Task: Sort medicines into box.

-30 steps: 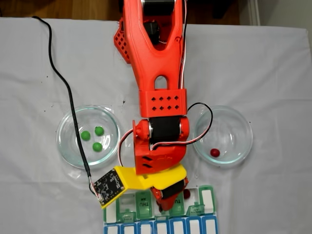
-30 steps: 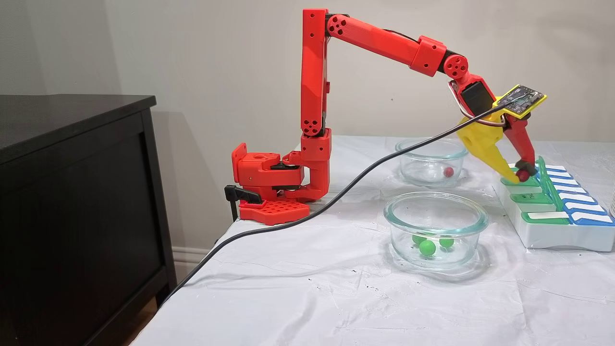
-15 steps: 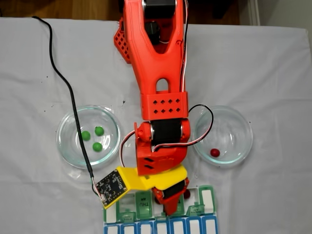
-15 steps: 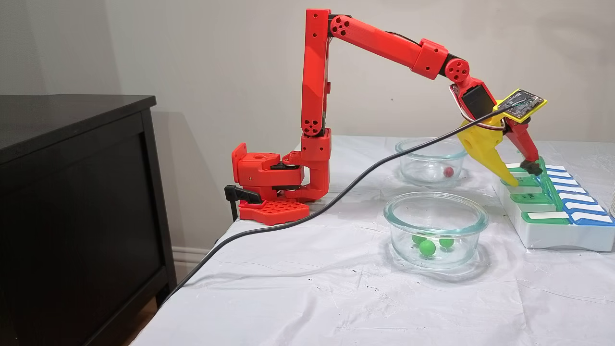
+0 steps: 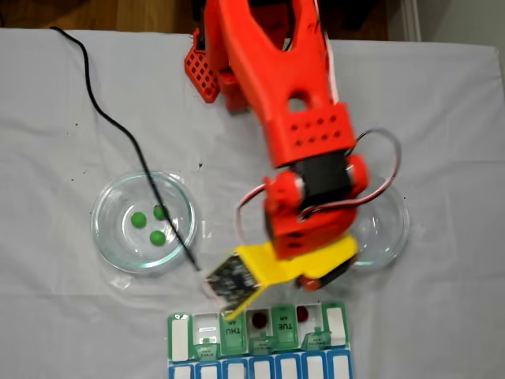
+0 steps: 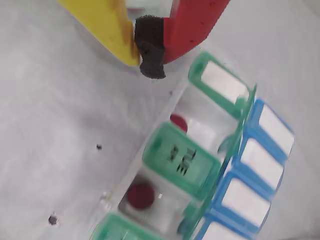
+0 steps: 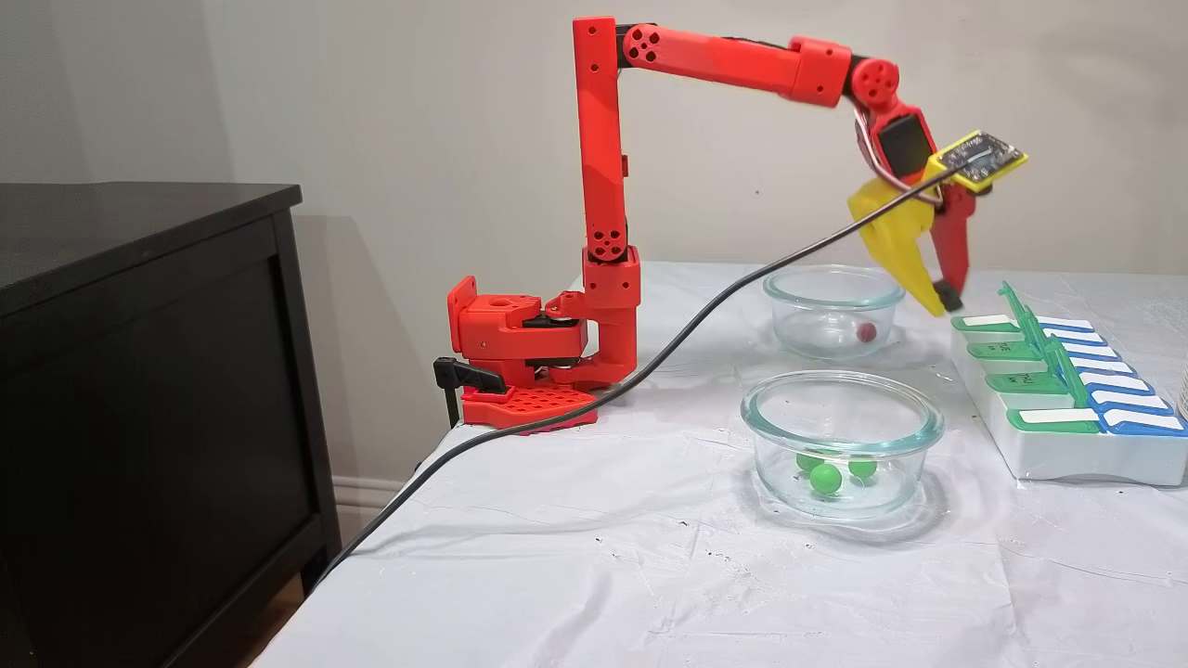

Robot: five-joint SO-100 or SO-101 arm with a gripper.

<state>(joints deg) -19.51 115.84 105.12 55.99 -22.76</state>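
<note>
- The gripper [image 7: 939, 301] hangs in the air above the table, between the far glass dish and the pill box [image 7: 1067, 436] in the side fixed view.
- In the wrist view the yellow finger [image 6: 107, 30] and the red finger [image 6: 192, 25] meet at the black tip pad, pressed together with no gap to be seen and nothing between them.
- The gripper [image 6: 145, 50] touches neither box nor dish; it sits over bare tablecloth [image 6: 50, 125] just beside the box's end compartment.
- Red balls, three counted: one [image 6: 141, 195] lies in an open compartment next to the closed lid marked TUE, one [image 6: 178, 122] lies in the open compartment on the other side of that lid, and one [image 7: 867, 331] lies in the far glass dish [image 7: 832, 311].
- Both boxed red balls appear from above as well, at [image 5: 259, 320] and [image 5: 314, 314].
- Green balls, three counted, all in the near glass dish [image 7: 840, 445]: from above at [image 5: 138, 219], [image 5: 160, 212] and [image 5: 158, 237], close together and apart from the rim.
- Glass dishes: two, standing well apart on the white tablecloth.
- The box [image 5: 260, 347] has a green row of lids with a blue row behind it; several green lids stand up open, while the ones lettered THU and TUE are shut.
- A black cable [image 7: 650, 366] runs from the gripper's camera board down across the table.
</note>
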